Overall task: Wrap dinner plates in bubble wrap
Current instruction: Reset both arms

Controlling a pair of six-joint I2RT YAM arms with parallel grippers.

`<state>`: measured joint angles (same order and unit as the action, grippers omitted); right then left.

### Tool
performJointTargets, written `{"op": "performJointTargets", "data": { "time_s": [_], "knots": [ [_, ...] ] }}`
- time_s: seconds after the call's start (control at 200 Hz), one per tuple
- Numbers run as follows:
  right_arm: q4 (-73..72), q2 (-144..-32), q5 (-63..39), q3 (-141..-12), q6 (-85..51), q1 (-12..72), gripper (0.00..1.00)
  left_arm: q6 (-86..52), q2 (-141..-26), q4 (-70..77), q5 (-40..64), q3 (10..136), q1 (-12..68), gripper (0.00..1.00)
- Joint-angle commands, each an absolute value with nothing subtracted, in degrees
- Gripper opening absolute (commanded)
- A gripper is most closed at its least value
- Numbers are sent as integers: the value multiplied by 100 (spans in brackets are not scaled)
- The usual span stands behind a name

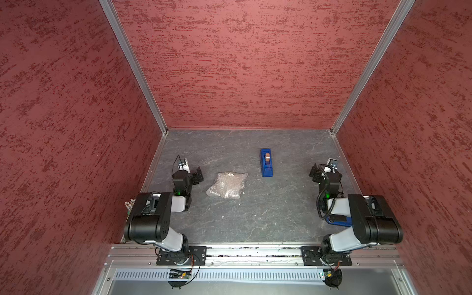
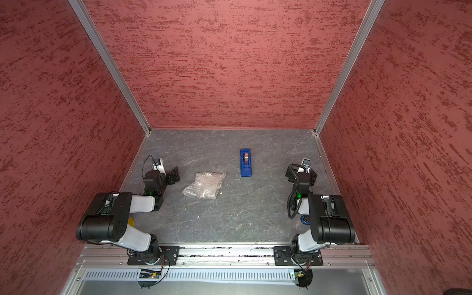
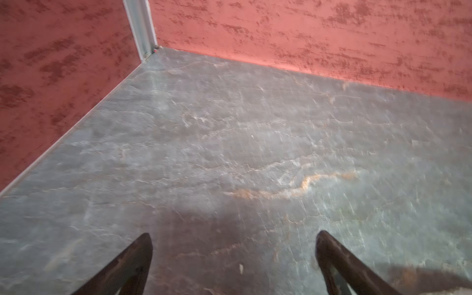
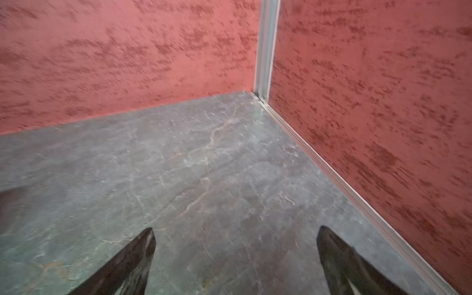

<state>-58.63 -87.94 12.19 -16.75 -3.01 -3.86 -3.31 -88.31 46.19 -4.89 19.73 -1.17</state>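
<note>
Claws parked apart: left claw [image 1: 198,176] gaping wide, empty, near the bubble wrap [image 1: 227,185]; right claw [image 1: 313,171] equally wide, empty, well off by the wall. Wrap bunched into a closed bundle on the surface [image 1: 255,222]. Dinner plate not seen, likely inside. Blue tape dispenser [image 1: 266,162] just beyond. Side placement judged deliberate: clear of a finished bundle.

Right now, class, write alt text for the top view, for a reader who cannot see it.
A crumpled bundle of bubble wrap lies on the grey stone-patterned table, with a blue tape dispenser farther back and apart from it. The left gripper and the right gripper hang open and empty on either side, clear of the bundle.
</note>
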Motion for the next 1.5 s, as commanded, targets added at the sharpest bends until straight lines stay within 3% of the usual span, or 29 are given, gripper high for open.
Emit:
{"op": "performJointTargets", "data": {
  "time_s": [0.0, 0.22, 1.493],
  "knots": [
    [-6626, -8845, 386, -1597, -395, -452, 99, -205, -8825, 5510, -443, 2008, -179, 99],
    [-6724, -8861, 397, -1552, -369, -444, 99, -70, -8798, 5361, -885, 2076, 60, 99],
    [-6766, -8850, 378, -1529, -369, -442, 99, -114, -8798, 5291, -672, 2106, -18, 99]
  ]
}}
